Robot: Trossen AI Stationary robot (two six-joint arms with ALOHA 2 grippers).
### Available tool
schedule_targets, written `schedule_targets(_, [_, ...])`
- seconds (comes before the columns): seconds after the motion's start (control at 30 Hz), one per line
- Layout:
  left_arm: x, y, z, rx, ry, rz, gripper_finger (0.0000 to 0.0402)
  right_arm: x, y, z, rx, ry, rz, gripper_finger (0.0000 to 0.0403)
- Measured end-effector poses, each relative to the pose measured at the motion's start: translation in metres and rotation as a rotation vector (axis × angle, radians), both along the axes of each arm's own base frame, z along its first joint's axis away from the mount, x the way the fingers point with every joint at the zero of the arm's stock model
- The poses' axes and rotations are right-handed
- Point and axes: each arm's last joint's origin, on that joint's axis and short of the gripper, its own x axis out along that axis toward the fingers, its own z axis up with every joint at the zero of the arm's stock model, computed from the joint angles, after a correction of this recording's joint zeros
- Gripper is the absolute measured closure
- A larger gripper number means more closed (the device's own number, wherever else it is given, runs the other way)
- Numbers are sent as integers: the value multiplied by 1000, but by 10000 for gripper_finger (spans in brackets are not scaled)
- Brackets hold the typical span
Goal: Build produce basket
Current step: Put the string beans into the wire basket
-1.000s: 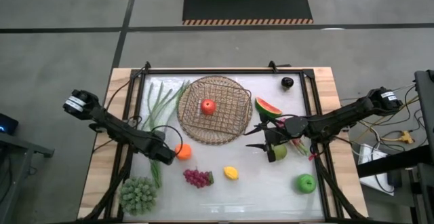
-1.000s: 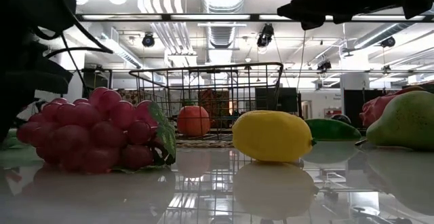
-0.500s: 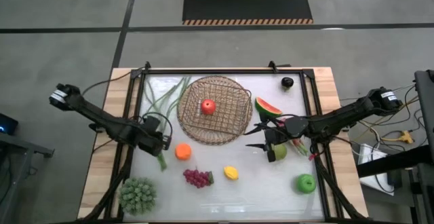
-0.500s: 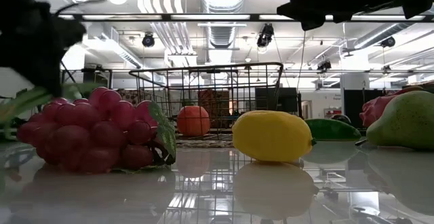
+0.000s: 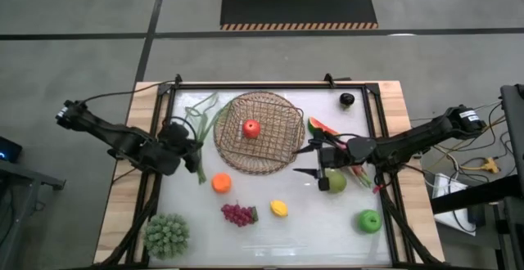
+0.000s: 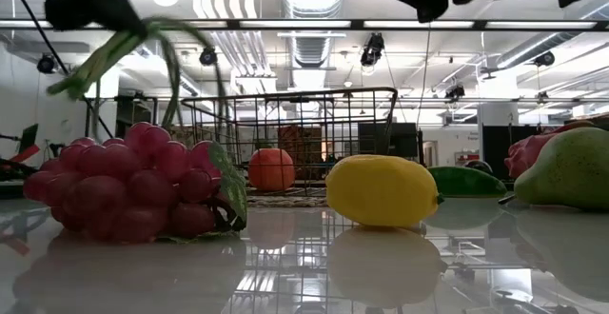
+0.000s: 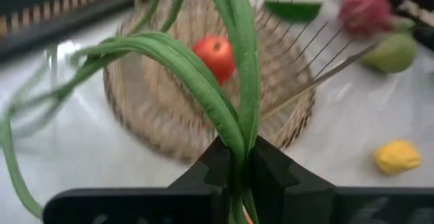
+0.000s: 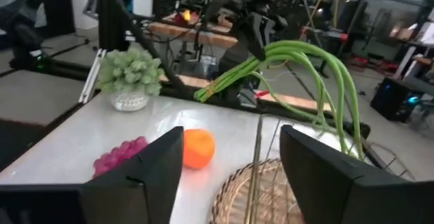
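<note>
My left gripper [image 5: 182, 145] is at the table's left, beside the basket [image 5: 274, 151], shut on the long green stalks [image 5: 199, 127]. They arch up out of it [image 7: 203, 68] and droop toward the basket's left side [image 8: 319, 68]. A red apple [image 5: 250, 128] lies in the basket. My right gripper [image 5: 301, 162] is open at the basket's right rim, fingers level and pointing toward the table's left; the watermelon slice [image 5: 324, 128] and the pear [image 5: 335, 181] lie beside it. It touches nothing. My left gripper pinches the bundle of green stalks between its two fingers near one end [image 7: 239, 146]; a short stub [image 5: 201, 178] sticks out past the fingers. The stalks are raised above the table [image 6: 157, 43]. Whether their drooping tips touch it, I cannot tell.
On the white top lie an orange [image 5: 220, 182], purple grapes [image 5: 238, 214], a lemon [image 5: 279, 209], a green apple [image 5: 370, 220], a pink dragon fruit [image 5: 360, 172], a bushy green cluster [image 5: 167, 235] at the near left corner and a small dark object [image 5: 347, 99] far right.
My left gripper, shut on the stalks, has moved up and from beside the orange toward the table's far left. The stalks, which lay flat along the table's left side, have been lifted and now arch above the table near the basket.
</note>
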Motion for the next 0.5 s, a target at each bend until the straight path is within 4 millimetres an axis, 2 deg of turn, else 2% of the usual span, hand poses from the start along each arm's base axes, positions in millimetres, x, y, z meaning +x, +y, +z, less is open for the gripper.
schedule_targets(0.17, [7,-2,26,151,-43,-87,387,5,0,20,0,-62,-7,119])
schedule_targets(0.4, [23,-9,49,369,-129,-223,387,11,-5,51,6,-145,-32,51])
schedule_targets(0.5, [29,-12,57,447,-172,-264,387,14,-10,65,-4,-151,-52,37])
